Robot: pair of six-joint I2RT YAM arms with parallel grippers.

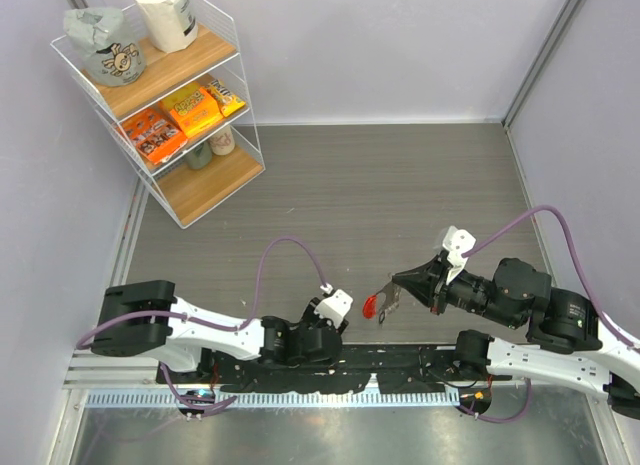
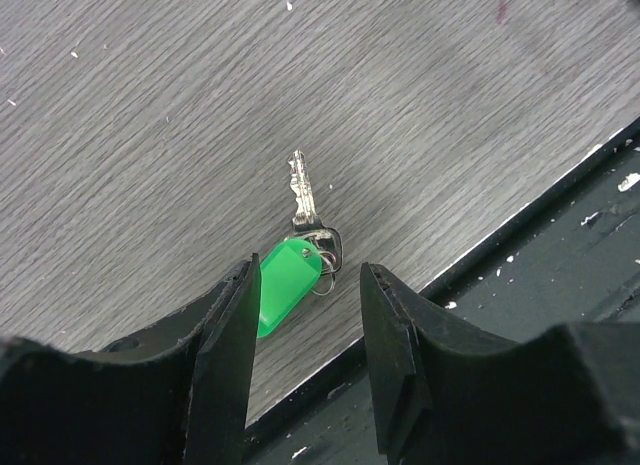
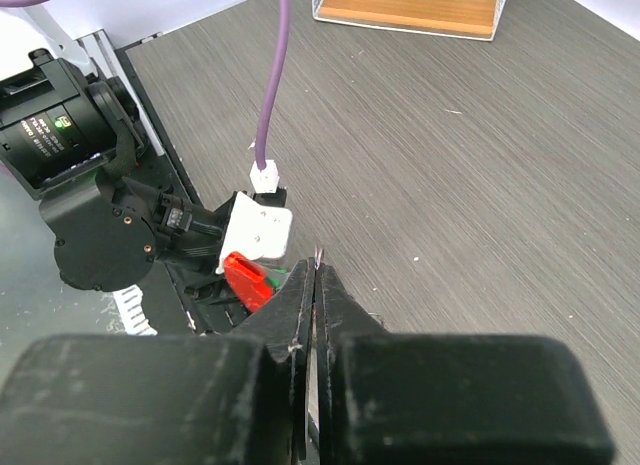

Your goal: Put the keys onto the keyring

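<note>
The left gripper [image 2: 308,277] points down at the counter [image 2: 150,135]. Its two fingers [image 2: 232,325] stand apart and clamp nothing. Between them, in the middle of the left wrist view, lies the green-tagged key [image 2: 288,283]. Its green tag is just beside the finger at the left of the frame, and whether they touch I cannot tell. The silver blade points toward the upper edge. The key lies flat on the grey wood, near the black rail [image 2: 560,265] at the lower right.

In the top view the left arm [image 1: 215,330] lies low along the bottom edge, stretched toward the centre. The right gripper [image 1: 397,288] is pressed together on the keyring [image 1: 374,306], which hangs from its tips at the centre, red arc to the left. The right arm [image 1: 520,295] reaches in from the lower right, elbow folded.
</note>
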